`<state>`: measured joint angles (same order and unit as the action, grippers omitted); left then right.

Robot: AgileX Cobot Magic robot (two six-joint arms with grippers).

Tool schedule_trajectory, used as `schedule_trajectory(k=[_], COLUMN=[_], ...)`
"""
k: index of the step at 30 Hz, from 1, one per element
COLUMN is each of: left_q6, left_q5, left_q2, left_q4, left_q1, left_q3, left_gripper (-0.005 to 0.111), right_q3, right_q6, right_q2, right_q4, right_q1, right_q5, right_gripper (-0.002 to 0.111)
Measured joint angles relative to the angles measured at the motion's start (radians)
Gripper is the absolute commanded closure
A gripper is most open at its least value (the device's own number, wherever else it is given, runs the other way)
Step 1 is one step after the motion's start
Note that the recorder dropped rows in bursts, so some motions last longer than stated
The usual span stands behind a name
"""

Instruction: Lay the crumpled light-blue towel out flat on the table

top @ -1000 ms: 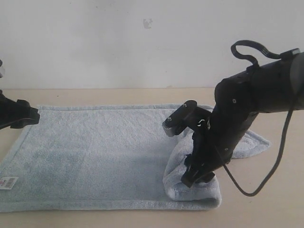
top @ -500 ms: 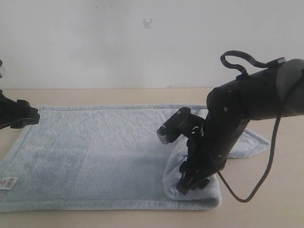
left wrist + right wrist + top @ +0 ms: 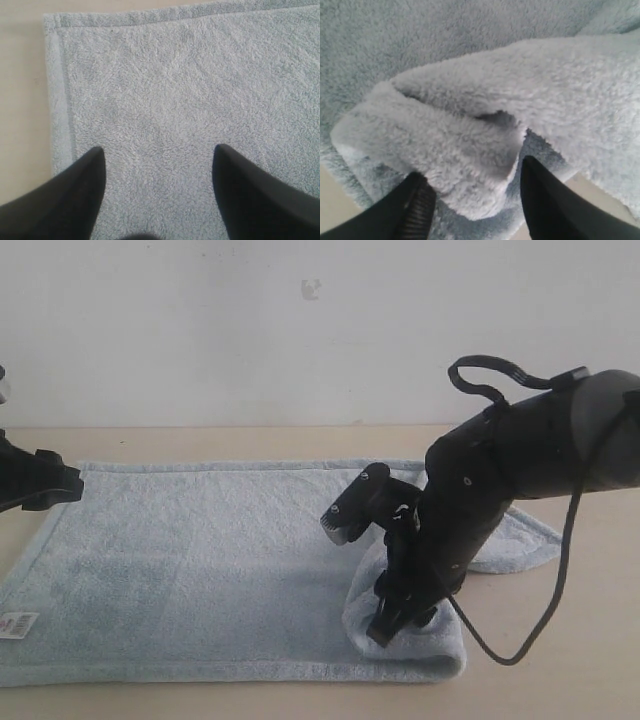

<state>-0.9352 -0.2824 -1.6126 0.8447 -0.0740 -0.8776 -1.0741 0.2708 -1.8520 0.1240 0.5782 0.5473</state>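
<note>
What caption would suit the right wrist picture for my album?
The right gripper poised with open jaws on either side of a folded-over flap of the fluffy light-blue towel.

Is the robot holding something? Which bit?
Nothing is clamped yet. The right gripper has its jaws open around the folded-over edge of the towel; the left gripper is empty.

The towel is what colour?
Pale light blue; the towel shows best in the left wrist view.
</note>
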Motion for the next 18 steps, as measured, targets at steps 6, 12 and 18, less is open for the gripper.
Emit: schedule_trajectory(k=[6,12,18], left_q6=[0.000,0.000,0.000], left_q5=[0.000,0.000,0.000], left_q2=[0.000,0.000,0.000], left_q4=[0.000,0.000,0.001], left_q1=[0.000,0.000,0.000], left_q3=[0.000,0.000,0.000], left_gripper=[0.047,0.047,0.047], right_q3=[0.000,0.000,0.000], right_q6=[-0.010,-0.070,-0.295], right_q2=[-0.024,-0.026,0.123], right_q4=[0.016,0.063,0.355], right_q1=[0.000,0.000,0.001], right_q5=[-0.042,-0.034,0.155], right_gripper=[0.089,0.107,0.107])
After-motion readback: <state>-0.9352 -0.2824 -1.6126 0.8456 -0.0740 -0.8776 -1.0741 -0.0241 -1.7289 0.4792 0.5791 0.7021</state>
